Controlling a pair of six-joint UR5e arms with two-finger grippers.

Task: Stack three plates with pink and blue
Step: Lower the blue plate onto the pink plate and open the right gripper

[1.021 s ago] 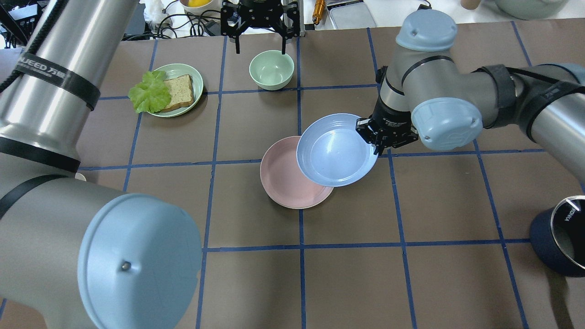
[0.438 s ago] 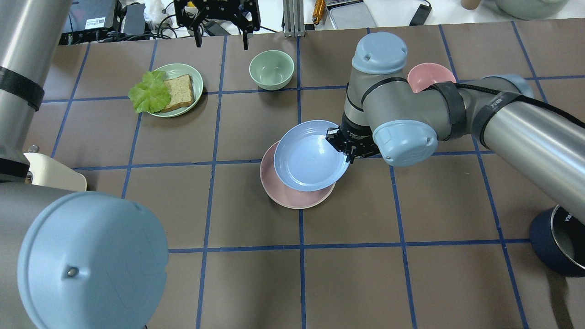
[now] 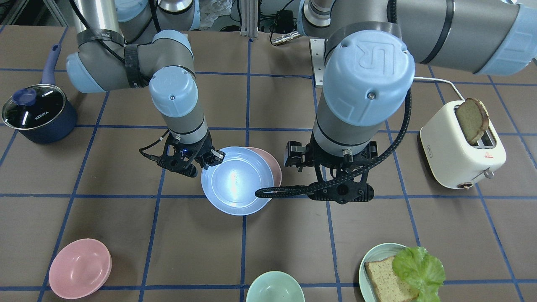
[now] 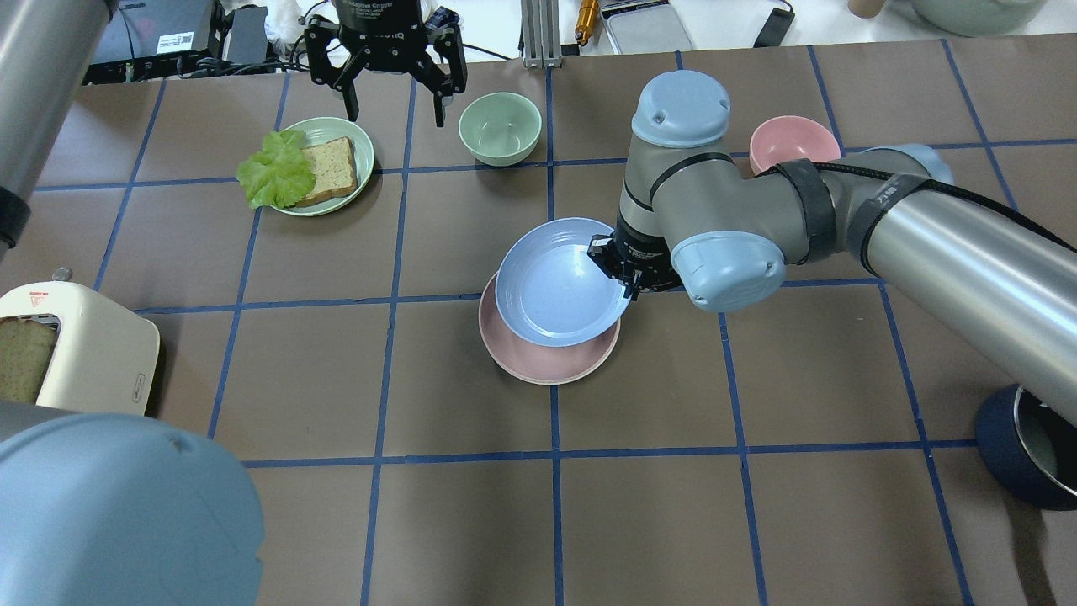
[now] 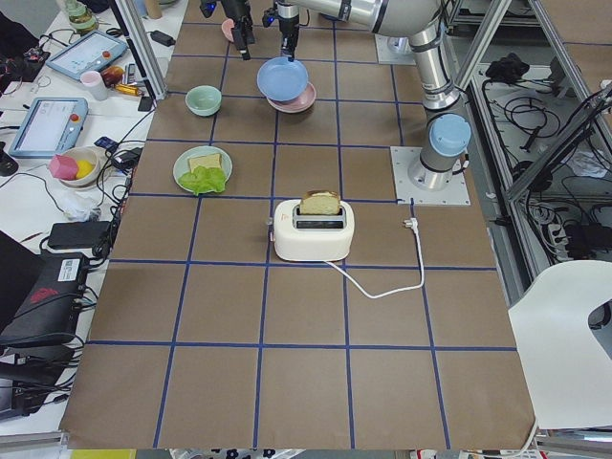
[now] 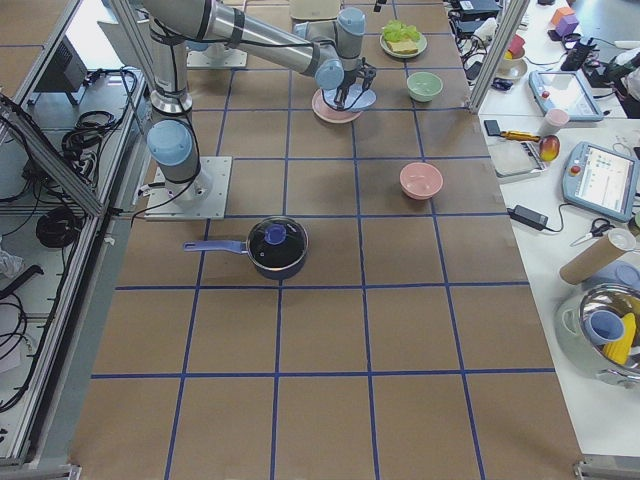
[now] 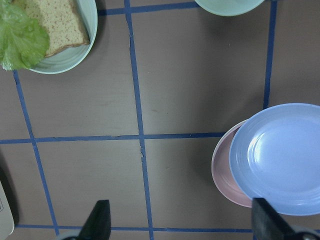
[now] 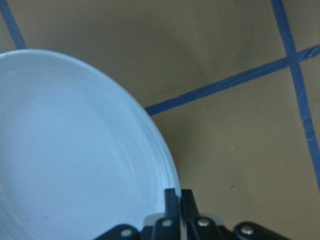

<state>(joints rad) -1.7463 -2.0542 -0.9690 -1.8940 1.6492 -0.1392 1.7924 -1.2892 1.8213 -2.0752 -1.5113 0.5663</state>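
Note:
My right gripper (image 4: 618, 273) is shut on the right rim of the light blue plate (image 4: 555, 286) and holds it just over the pale pink plate (image 4: 538, 362), offset toward the far side so the pink plate's near rim shows. In the right wrist view the fingers (image 8: 172, 200) pinch the blue rim (image 8: 75, 150). The front view shows the blue plate (image 3: 237, 180) covering most of the pink one (image 3: 270, 163). My left gripper (image 4: 395, 116) is open and empty, high above the table's far side. The cream-white plate is out of view.
A teal plate with bread and lettuce (image 4: 324, 164) and a green bowl (image 4: 500, 126) sit at the far side. A pink bowl (image 4: 791, 141) is far right. A toaster (image 4: 76, 345) stands at left, a dark pot (image 4: 1026, 446) at near right.
My right gripper has carried the blue plate leftward, further over the pink plate. My left arm has swung left, uncovering the toaster.

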